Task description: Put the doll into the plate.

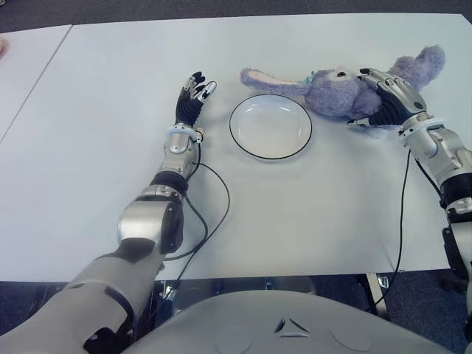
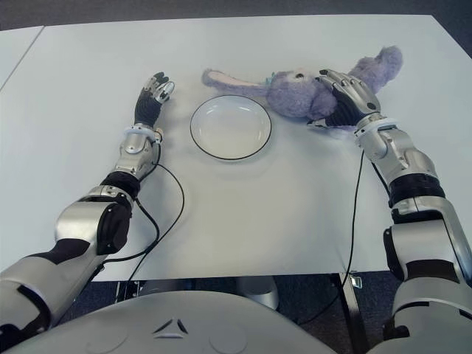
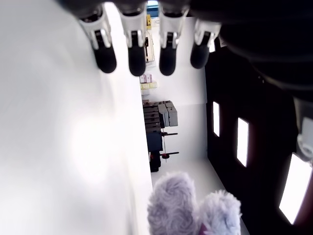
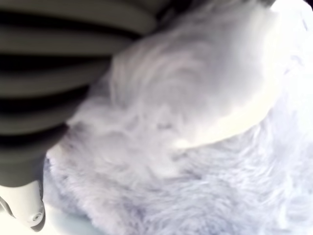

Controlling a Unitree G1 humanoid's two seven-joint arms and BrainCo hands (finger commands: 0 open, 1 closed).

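The doll, a purple plush rabbit with long ears, lies on its side on the white table, just right of the plate and touching its far right rim. The white plate with a dark rim holds nothing. My right hand sits on the doll's body with its fingers curled around the fur; up close the dark fingers press into the doll. My left hand shows left of the plate, fingers straight and holding nothing.
A black cable loops on the table beside my left forearm. Another cable hangs from my right wrist over the table's near edge. A second table adjoins at far left.
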